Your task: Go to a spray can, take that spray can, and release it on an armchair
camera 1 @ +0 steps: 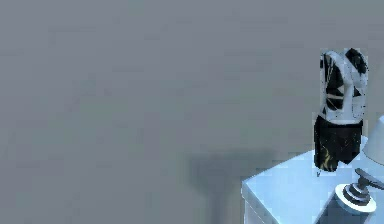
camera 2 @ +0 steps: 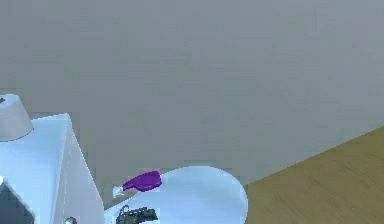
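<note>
**A:** Surfaces ahead?

**B:** Forward view: flat matte grey wall (camera 1: 150,90). Lower right, a pale, smooth cabinet top (camera 1: 290,195) with a square corner. It bears a torso-shaped statue (camera 1: 340,105), glossy black with white patches, and a dark pump-top bottle with a white ringed collar.

**A:** And the side?

**B:** Arm side view: boxy white cabinet (camera 2: 50,165) at left with a pale cone-shaped thing on it. Just beside its corner stands a round, smooth white table (camera 2: 205,195). Wood-grain floor (camera 2: 330,175) at right, bare up to the wall (room to move there).

**A:** Spray can? Fingers?

**B:** A purple oblong thing (camera 2: 143,181) lies near the round table's left rim, with a dark lumpy thing (camera 2: 136,213) in front of it. Whether either is the can, cannot tell. State of the gripper's fingers: cannot tell.
</note>
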{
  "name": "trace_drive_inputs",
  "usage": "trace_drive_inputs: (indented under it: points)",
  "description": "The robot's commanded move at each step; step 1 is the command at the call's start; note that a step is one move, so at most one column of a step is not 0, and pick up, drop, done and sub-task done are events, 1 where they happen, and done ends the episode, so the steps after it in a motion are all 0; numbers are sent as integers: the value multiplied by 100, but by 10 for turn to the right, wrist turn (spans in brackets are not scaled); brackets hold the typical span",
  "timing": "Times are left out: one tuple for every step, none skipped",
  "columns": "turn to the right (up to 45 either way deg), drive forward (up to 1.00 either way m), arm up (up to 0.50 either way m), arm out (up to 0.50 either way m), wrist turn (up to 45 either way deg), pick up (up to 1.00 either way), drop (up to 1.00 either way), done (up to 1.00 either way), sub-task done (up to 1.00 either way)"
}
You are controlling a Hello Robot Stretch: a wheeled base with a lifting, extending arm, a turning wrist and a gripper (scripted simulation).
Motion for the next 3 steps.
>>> trace_drive_inputs:
  points:
    - [0,0,0,38,0,0,0,0,0]
    - [0,0,0,0,450,0,0,0,0]
    - [0,0,0,0,450,0,0,0,0]
